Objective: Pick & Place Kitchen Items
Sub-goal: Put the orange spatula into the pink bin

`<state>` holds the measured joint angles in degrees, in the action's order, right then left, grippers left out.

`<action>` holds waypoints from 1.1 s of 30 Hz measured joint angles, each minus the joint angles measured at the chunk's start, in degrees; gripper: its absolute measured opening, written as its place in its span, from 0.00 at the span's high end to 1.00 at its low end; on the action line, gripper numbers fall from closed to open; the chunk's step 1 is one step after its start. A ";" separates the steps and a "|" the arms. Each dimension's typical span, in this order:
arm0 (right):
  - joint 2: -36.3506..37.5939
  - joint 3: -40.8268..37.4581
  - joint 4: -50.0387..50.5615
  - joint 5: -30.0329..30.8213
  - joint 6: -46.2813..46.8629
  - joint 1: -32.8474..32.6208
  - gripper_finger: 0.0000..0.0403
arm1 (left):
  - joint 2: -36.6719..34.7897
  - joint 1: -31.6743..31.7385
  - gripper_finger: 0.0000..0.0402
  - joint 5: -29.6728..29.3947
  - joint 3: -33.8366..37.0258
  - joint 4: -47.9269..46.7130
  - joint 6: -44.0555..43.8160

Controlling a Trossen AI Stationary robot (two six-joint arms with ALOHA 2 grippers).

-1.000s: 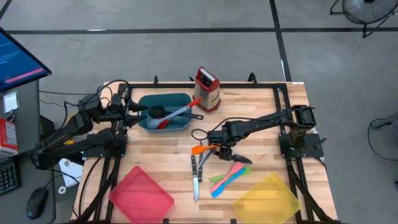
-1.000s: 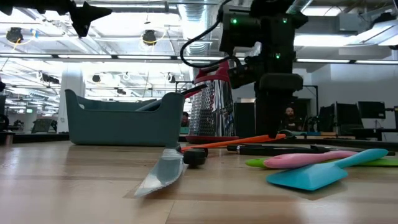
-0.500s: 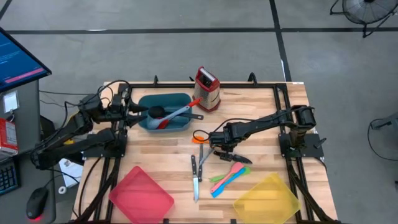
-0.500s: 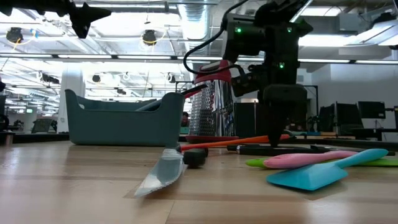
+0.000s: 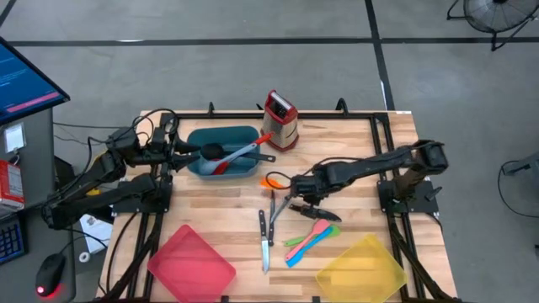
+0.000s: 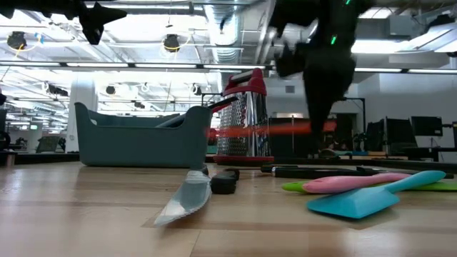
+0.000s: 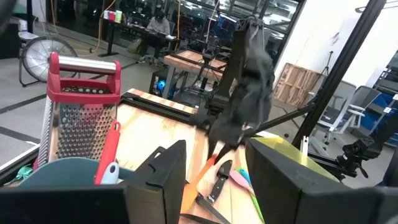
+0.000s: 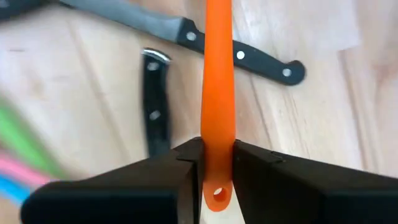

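My right gripper (image 5: 295, 187) is at mid-table, shut on an orange plastic utensil (image 5: 271, 181) that hangs above the wood. Below it lie three black-handled knives (image 5: 265, 231) and, side by side, pink, green and blue utensils (image 5: 307, 240). A black ladle (image 5: 212, 151), a red spoon and a grey-blue spoon rest in the teal tray (image 5: 240, 133). My left gripper (image 7: 214, 186) hovers open at the tray's left end, holding nothing. My right gripper pinches the orange utensil's handle (image 8: 217, 134) between its two fingers, close to the free end with the hanging hole (image 8: 216, 194). The fingers come from above, pointing down. The utensil (image 6: 264, 130) hangs about level, clear of the table.
A steel box grater with a red top (image 5: 280, 120) stands just right of the teal tray at the far edge. A red tray (image 5: 192, 263) and a yellow tray (image 5: 362, 269) sit at the near edge. Bare wood lies between the trays and at the far right.
My right gripper has taken hold of the orange utensil and gone up with it. The utensil lay on the table before; now it is lifted clear, about level, a little farther toward the far edge. The knives and other utensils have stayed put.
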<state>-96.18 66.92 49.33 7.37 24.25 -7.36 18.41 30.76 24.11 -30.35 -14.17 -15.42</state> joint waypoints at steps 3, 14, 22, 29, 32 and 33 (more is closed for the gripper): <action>5.97 0.04 4.31 -0.01 2.56 -2.76 0.86 | 0.00 0.00 0.64 0.09 0.00 0.02 0.00; 18.03 0.09 17.73 -2.82 17.01 -20.05 0.86 | 0.00 -0.07 0.63 2.57 0.02 0.09 -0.02; 14.50 0.72 1.74 1.89 17.74 -23.28 0.86 | 2.55 -4.78 0.57 6.29 0.02 5.28 -4.50; 11.31 6.67 -10.73 18.37 7.10 -16.89 0.86 | 11.07 -10.98 0.44 6.08 0.02 16.00 -4.53; 11.35 7.84 -20.37 21.51 -0.14 -13.38 0.86 | 15.13 -13.09 0.38 5.93 0.02 21.48 -4.57; 11.36 7.87 -24.40 21.79 -2.57 -12.18 0.86 | 16.25 -13.72 0.36 5.93 0.02 23.39 -4.55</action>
<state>-84.82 74.78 24.93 29.16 21.68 -19.54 34.67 17.04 30.04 -30.33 9.22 -19.97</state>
